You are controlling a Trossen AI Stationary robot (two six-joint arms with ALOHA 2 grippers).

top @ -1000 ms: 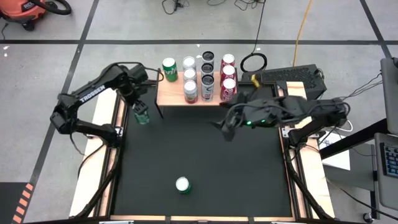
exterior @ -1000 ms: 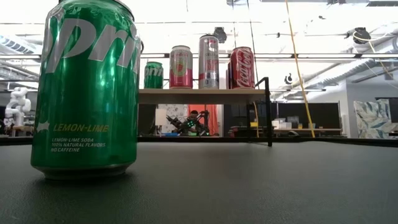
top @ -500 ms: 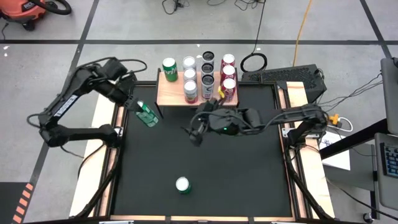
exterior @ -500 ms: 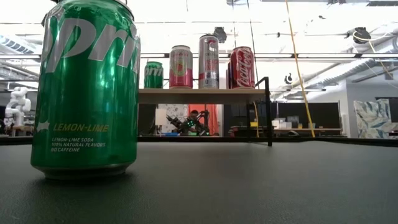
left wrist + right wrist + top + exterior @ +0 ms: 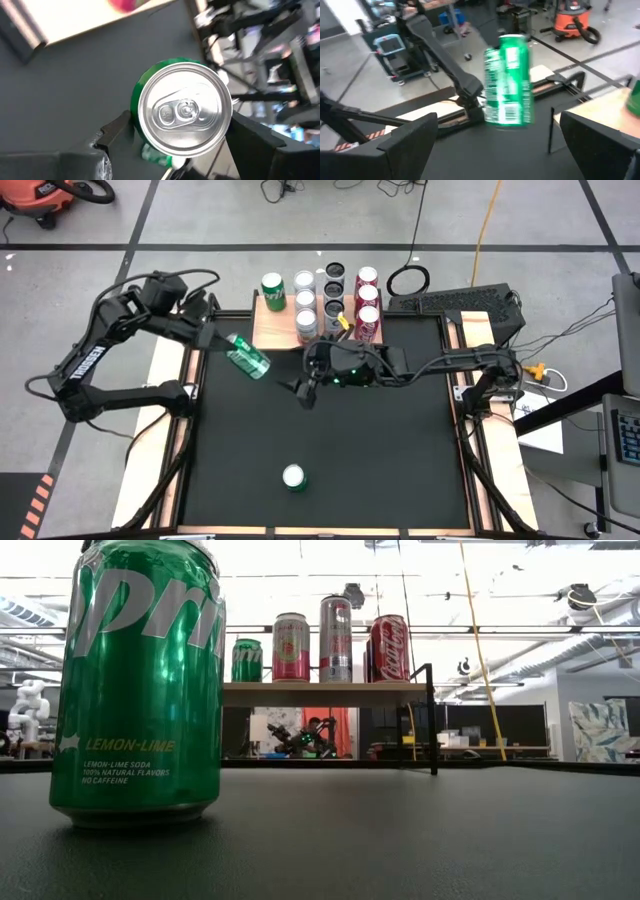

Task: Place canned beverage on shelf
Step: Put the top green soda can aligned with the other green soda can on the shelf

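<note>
A green soda can [image 5: 250,357] hangs tilted above the black table, just left of and in front of the shelf [image 5: 275,332], with my left gripper [image 5: 230,344] shut on it. The shelf, a light wood plank on thin black legs [image 5: 320,693], carries several upright cans [image 5: 335,305]. My right gripper [image 5: 303,388] stands open a short way to the can's right, over the table's middle, facing the can [image 5: 509,80]; nothing is between its fingers [image 5: 405,142]. My left gripper pinches the can's side wall between its two fingers [image 5: 117,132], one on each side, near the end with the pull tab [image 5: 182,112], which faces back at the wrist. The fingers slant down from the table's far left. The can is lifted clear, its other end [image 5: 264,369] lower and pointing right.
A second green can [image 5: 293,477] stands upright near the table's front edge, filling the low view's left [image 5: 140,680]. Wooden side rails [image 5: 165,430] border the black table. A black case [image 5: 460,302] lies at the far right corner. The table's middle and right are bare.
My left gripper has lifted the green can off the table beside the shelf's left leg and tipped it from upright to slanting, carrying it a little toward the table's right. My right gripper has moved toward the table's left, closer to the can, staying open.
</note>
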